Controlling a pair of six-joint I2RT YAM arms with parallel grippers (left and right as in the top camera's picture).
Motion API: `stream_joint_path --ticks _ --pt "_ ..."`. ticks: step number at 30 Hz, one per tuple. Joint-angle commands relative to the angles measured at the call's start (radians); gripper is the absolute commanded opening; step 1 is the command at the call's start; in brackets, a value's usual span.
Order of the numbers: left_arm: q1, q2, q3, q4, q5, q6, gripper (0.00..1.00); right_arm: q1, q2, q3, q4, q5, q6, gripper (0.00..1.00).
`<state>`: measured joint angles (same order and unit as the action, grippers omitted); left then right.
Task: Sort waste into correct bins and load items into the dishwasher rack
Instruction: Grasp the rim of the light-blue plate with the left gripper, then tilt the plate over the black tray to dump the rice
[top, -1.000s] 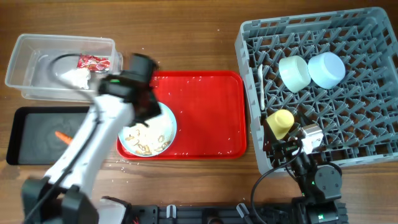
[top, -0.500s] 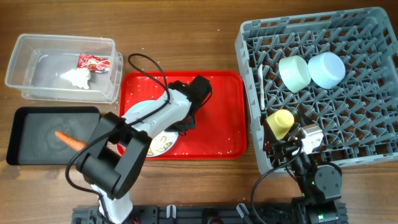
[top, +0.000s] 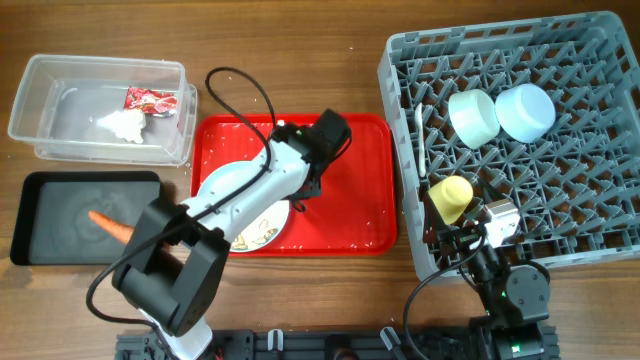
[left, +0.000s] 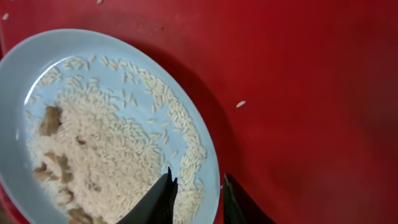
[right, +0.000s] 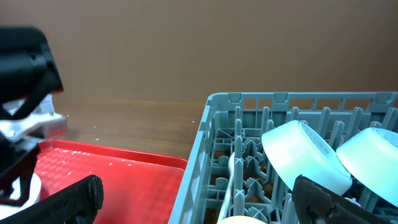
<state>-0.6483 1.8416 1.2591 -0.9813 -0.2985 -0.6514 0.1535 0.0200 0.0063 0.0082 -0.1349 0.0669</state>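
Observation:
The pale blue plate (top: 225, 185) lies on the red tray (top: 350, 190) and holds rice-like grains (left: 106, 143) and beige scraps (left: 50, 121). My left gripper (top: 298, 203) is at the plate's right rim (left: 93, 68). Its fingers (left: 198, 186) are narrowly closed over the rim, one on the rice and one outside. The carrot (top: 110, 224) lies in the black tray (top: 50, 215). The red wrapper (top: 150, 99) and tissue (top: 122, 124) lie in the clear tub (top: 60, 110). The rack (top: 560, 200) holds the yellow-green cup (top: 450, 198), pale green bowl (top: 473, 115), light blue bowl (top: 525, 110) and white spoon (top: 421, 140). My right gripper (right: 196, 199) is open and empty at the rack's front left.
Loose grains are scattered on the red tray and on the wood around it. A black cable (top: 240, 85) loops from the left arm over the table behind the tray. The right wrist view shows the rack wall (right: 211, 124) close ahead and the red tray (right: 112, 168) to its left.
My left arm swung from the tub side across the plate to the plate's right rim. The plate has shifted slightly right and the right arm has not moved.

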Motion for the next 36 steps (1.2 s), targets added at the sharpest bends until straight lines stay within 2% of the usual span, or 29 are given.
stream_joint_path --ticks 1,3,7,10,15,17,19,30,32,36 --pt "-0.007 0.008 -0.079 0.05 0.021 0.002 0.25 -0.003 -0.009 -0.001 0.003 -0.013 0.014 1.0" --pt "-0.01 0.008 -0.114 0.1 0.072 0.079 0.25 -0.003 -0.009 -0.001 0.003 -0.013 0.014 1.0" --pt "-0.031 0.008 -0.13 0.127 0.097 0.146 0.18 -0.003 -0.009 -0.001 0.003 -0.013 0.013 1.0" --pt "-0.035 0.008 -0.13 0.119 0.096 0.15 0.18 -0.003 -0.009 -0.001 0.003 -0.013 0.014 1.0" --pt "-0.035 0.049 -0.16 0.165 0.063 0.151 0.12 -0.003 -0.009 -0.001 0.003 -0.013 0.014 1.0" --pt "-0.035 0.08 -0.167 0.175 0.053 0.151 0.06 -0.003 -0.009 -0.001 0.003 -0.013 0.014 1.0" --pt "-0.035 0.077 -0.159 0.166 0.009 0.15 0.04 -0.003 -0.009 -0.001 0.003 -0.013 0.014 1.0" --pt "-0.032 0.017 0.223 -0.245 -0.148 0.203 0.04 -0.003 -0.009 -0.001 0.003 -0.013 0.014 1.0" --pt "-0.023 -0.009 0.286 -0.316 -0.129 0.198 0.04 -0.003 -0.009 -0.001 0.003 -0.013 0.014 1.0" --pt "0.094 -0.142 0.312 -0.337 0.087 0.198 0.04 -0.003 -0.009 -0.001 0.003 -0.013 0.014 1.0"
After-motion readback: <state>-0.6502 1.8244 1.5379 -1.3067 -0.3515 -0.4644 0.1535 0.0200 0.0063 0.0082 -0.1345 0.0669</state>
